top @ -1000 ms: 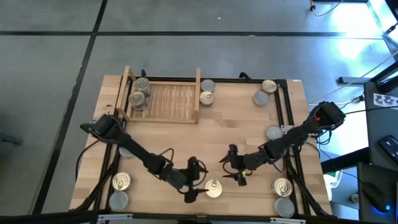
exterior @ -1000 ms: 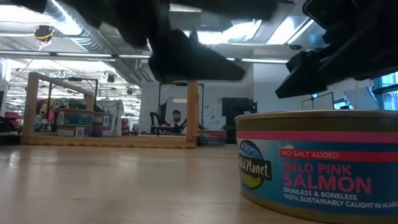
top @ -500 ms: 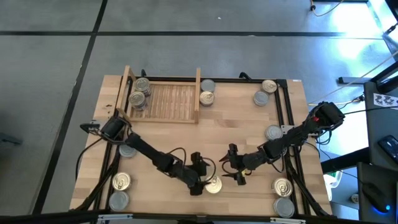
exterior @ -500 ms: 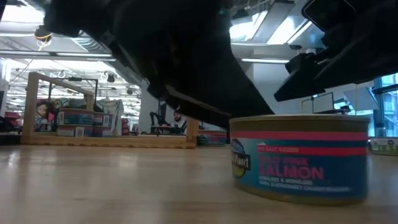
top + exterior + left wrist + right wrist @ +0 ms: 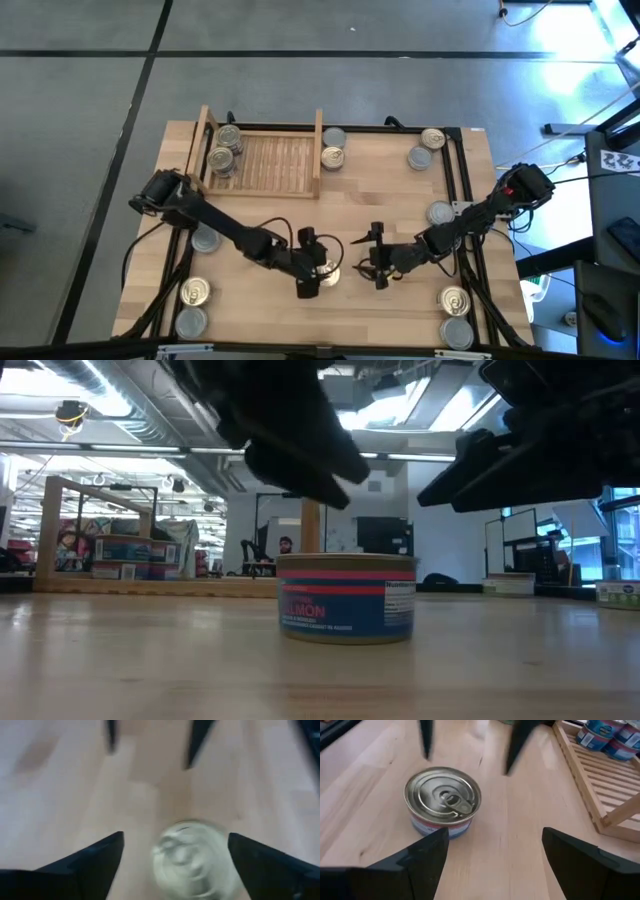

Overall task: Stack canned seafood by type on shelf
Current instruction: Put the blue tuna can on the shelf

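Sliding back across the bare wood over that last second, the salmon can ended well out from the low camera, roughly mid-table, well back from the front edge, upright on the tabletop with its pull-tab top up. I had the left gripper still above it with its open fingers higher than the lid; I couldn't yet see them biting on the wall, so I counted the can as not yet held. They looked slightly narrower than a second before, which I took as the start of a close. The right gripper had edged closer, hanging just beside the can with its fingers wide and nothing between them. The shelf sat well apart at the back, a few cans stacked at one end. My read: the pick was just starting, and most cans were still scattered.
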Robot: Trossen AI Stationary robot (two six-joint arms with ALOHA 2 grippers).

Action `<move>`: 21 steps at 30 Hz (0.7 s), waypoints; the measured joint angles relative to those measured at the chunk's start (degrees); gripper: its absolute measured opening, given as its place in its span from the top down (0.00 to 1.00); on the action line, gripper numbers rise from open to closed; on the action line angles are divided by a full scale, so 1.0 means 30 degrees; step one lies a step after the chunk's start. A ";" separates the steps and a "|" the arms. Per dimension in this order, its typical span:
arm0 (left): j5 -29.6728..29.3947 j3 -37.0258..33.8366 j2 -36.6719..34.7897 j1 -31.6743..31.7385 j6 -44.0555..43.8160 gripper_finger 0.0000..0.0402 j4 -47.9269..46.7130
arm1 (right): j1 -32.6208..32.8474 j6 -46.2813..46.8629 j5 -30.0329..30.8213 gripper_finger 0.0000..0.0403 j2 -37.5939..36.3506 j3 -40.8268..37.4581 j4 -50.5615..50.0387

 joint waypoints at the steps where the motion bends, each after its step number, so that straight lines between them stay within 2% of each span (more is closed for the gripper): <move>1: 0.0397 -0.0010 0.0037 -0.0046 -0.0118 0.20 0.0060 | 0.0000 -0.0060 -0.0005 0.20 0.0000 0.0000 -0.0013; 4: 0.1291 -0.0064 0.0429 -0.0196 -0.0400 0.40 0.0394 | 0.0000 -0.0068 -0.0434 0.20 0.0001 0.0007 0.0003; 9: 0.1314 -0.0058 0.0904 -0.0463 -0.0178 0.83 0.0247 | 0.0000 -0.0068 -0.1355 0.20 0.0005 0.0029 0.0122; 11: 0.0999 -0.0058 0.0914 -0.0492 0.0261 0.95 0.0550 | 0.0000 -0.0068 -0.1375 0.20 0.0000 0.0029 0.0133; 13: 0.0830 -0.0029 0.0892 -0.0463 0.0398 0.97 0.0824 | 0.0000 -0.0068 -0.1579 0.20 0.0001 0.0029 0.0297; 18: 0.0803 -0.0029 0.0886 -0.0055 0.0099 0.89 0.1110 | 0.0000 -0.0098 -0.2424 0.20 0.0319 0.0029 0.1219; 21: 0.0604 -0.0041 0.0761 0.0036 0.0389 0.88 -0.0514 | 0.0007 -0.0468 -0.3079 0.20 0.0754 0.0107 0.1689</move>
